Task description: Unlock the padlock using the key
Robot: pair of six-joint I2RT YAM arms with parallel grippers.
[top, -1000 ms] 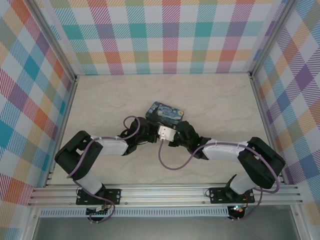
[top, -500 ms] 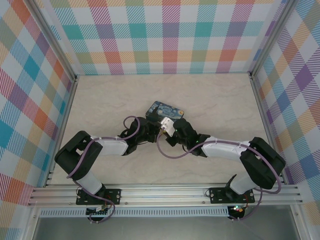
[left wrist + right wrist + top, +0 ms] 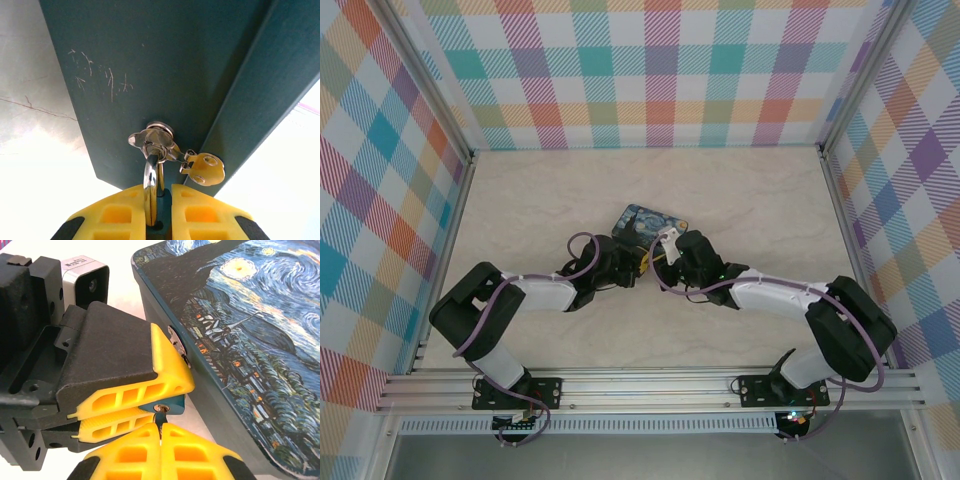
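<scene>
The pale marble-patterned table (image 3: 520,200) carries the two arms. Over the last second the left arm (image 3: 535,295) has held position. The right arm (image 3: 770,295) has only rotated its wrist, and both grippers stay together at the near side of the dark-blue starry-night painted tin box (image 3: 250,315).

The left gripper (image 3: 159,192) is clamped on the tiny teal-blue padlock (image 3: 167,405). The padlock's thin silver shackle (image 3: 150,182) hangs through the silver hasp (image 3: 155,139) on the tin's side wall.

The right gripper (image 3: 160,432) has its yellow fingers pressed together on the thin dark grey metal key (image 3: 160,421). The key tip stands in the keyhole in the padlock's underside.

Judgement: the key is in the padlock and is being turned. The padlock remains shut on the hasp.
</scene>
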